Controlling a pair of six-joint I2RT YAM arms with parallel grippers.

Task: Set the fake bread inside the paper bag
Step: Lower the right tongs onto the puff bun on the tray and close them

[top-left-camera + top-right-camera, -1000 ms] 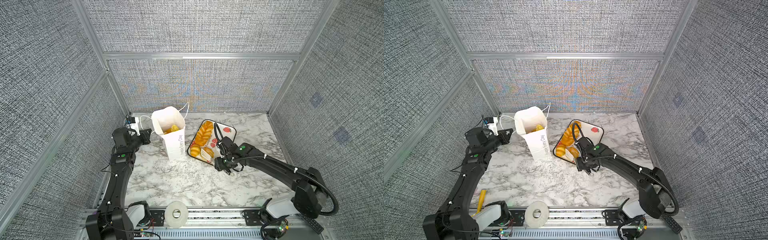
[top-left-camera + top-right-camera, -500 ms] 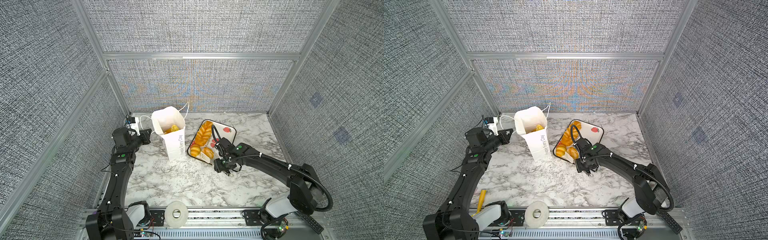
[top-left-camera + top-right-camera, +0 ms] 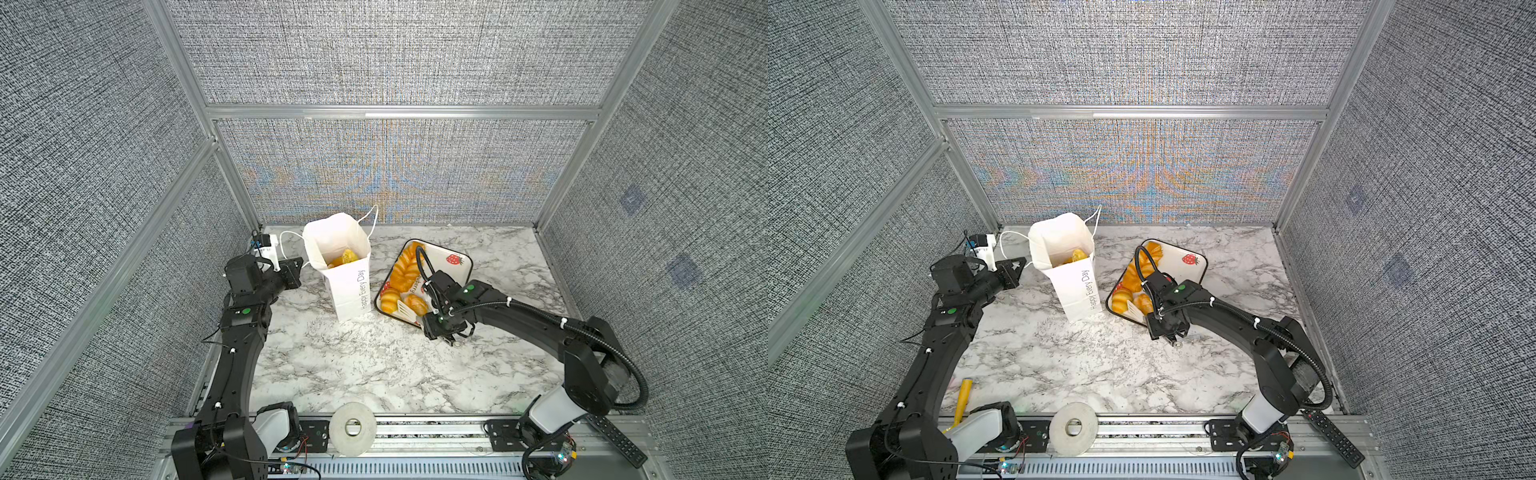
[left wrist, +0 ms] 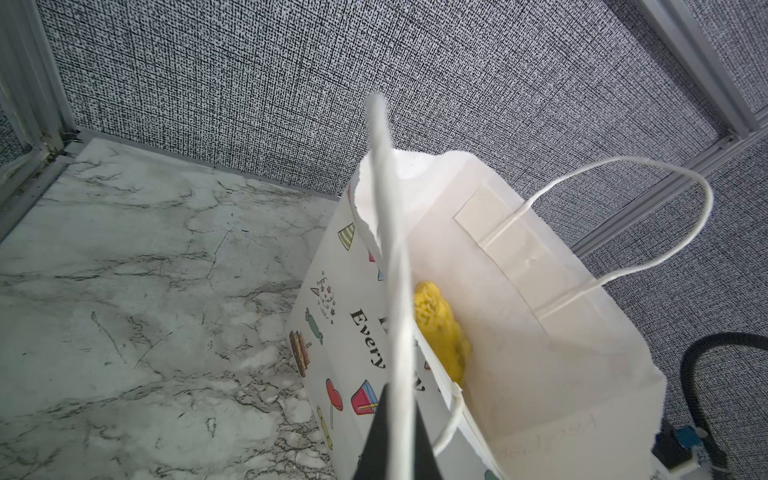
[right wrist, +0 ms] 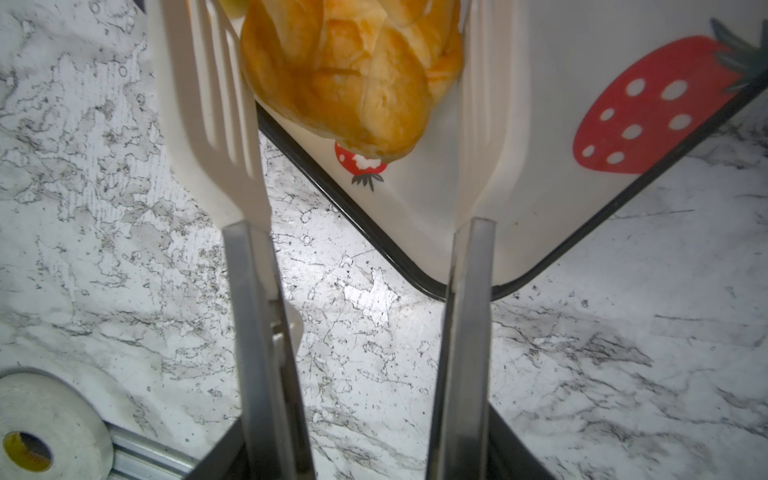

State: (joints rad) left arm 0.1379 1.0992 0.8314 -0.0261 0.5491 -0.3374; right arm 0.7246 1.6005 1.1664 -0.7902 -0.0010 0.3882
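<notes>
Work surface: white-and-grey marble tabletop [image 3: 374, 365], enclosed by grey fabric walls.
Paper bag: tall white paper bag [image 3: 349, 282] [image 3: 1077, 291] with grey lettering down one side, standing upright at far centre-left, mouth open.
Left gripper [image 3: 297, 266] [image 3: 1019, 264]: just left of the bag's mouth; jaws closed on the paper bag's left white cord handle. In the left wrist view the cord runs straight out from between the pinched tips [image 4: 395, 436].
Bread in bag: at least one glossy golden fake bread piece [image 3: 343, 257] [image 4: 440, 328] lies inside, against the bag's right wall.
Tray: white strawberry-print tray with black rim [image 3: 461, 270] [image 5: 540, 166], on the table just right of the bag, apart from it.
Bread on tray: long braided golden loaf [image 3: 405, 266] along the left side; a round roll [image 3: 390, 299] at the near-left corner; a second roll [image 3: 415, 304] beside it.
Right gripper [image 3: 436, 326] [image 5: 365, 453]: at the tray's near corner, jaws clamped on steel-armed tongs with white slotted blades [image 3: 403, 309] [image 5: 216, 124].
Tong blades: one on each side of the second roll [image 5: 353, 75]; whether they press it cannot be told.
Other items: white tape roll [image 3: 353, 428] on the near rail; black remote control [image 3: 615, 438] at near right.
</notes>
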